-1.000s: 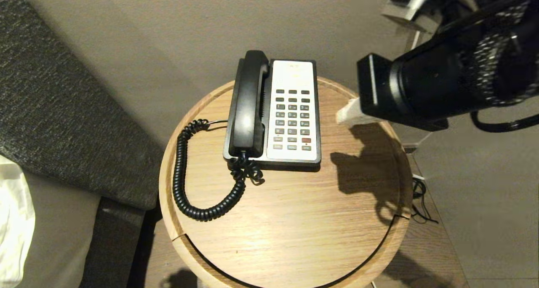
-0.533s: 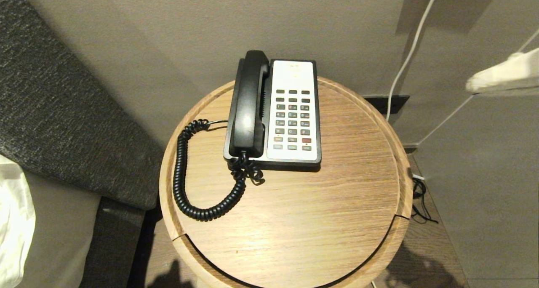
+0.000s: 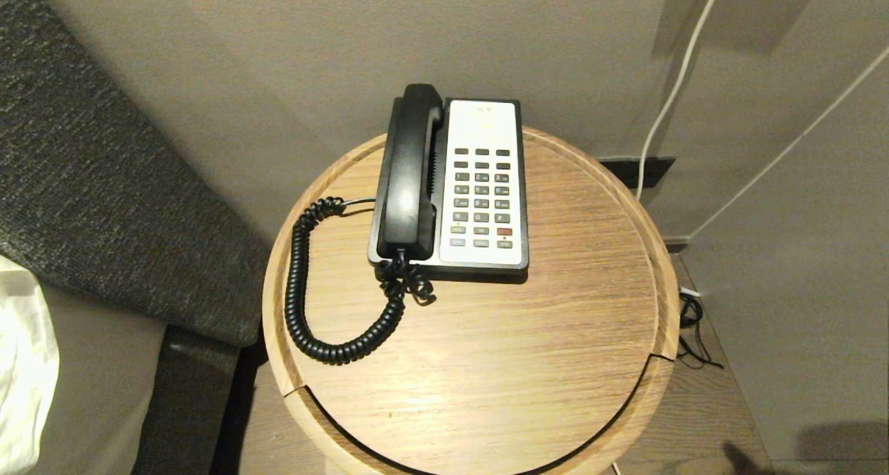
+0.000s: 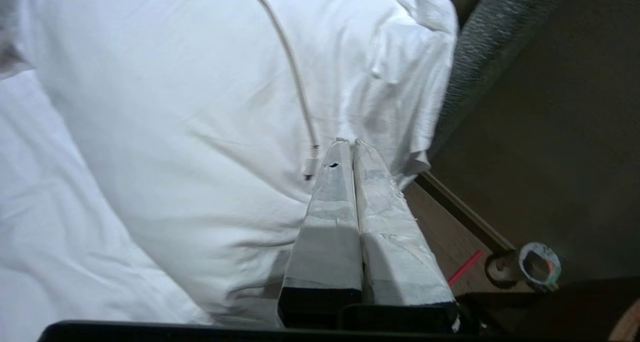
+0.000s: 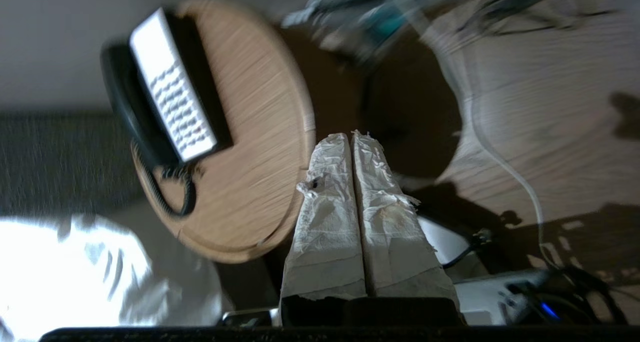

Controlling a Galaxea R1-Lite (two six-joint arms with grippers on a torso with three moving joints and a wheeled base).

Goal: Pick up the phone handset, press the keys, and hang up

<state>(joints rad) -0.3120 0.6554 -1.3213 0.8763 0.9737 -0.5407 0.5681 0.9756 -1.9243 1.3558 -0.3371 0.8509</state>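
Bedding, far left: white linen [image 4: 150, 132] fills the left wrist view, a thin white cable [image 4: 292, 72] trailing across it; a dark upholstered headboard [image 3: 104, 183] stands beside the round wooden table [image 3: 486, 364].
Left gripper: the left gripper [image 4: 350, 144] hangs over the bedding, well apart from the phone, its taped fingers [image 4: 327, 217] pressed flat together and carrying nothing.
Cord: the black coiled cord [image 3: 300, 287] loops over the tabletop left of the phone, tethering the receiver's near end.
Handset: the phone handset [image 3: 411, 173] lies seated in its cradle along the left side of the phone base [image 3: 517, 183], at the far edge of the table by the wall.
Handling: likely light, rigid and slick-surfaced; the narrow middle span between the rounded ends looks the surest place to take hold, squeezed across its width, with the cord expected to drag as it lifts.
Keys: the keys [image 3: 481, 201], one of them red, sit in the white faceplate just right of the handset.
Right gripper: the right gripper [image 5: 352, 134] is out beyond the table's edge, off the head view, wrapped fingers [image 5: 325, 217] closed tight and empty.
Change: a second ago the right arm loomed over the table's right side and threw a shadow on the wood; it has since cleared the head view. Phone and cord have not shifted.
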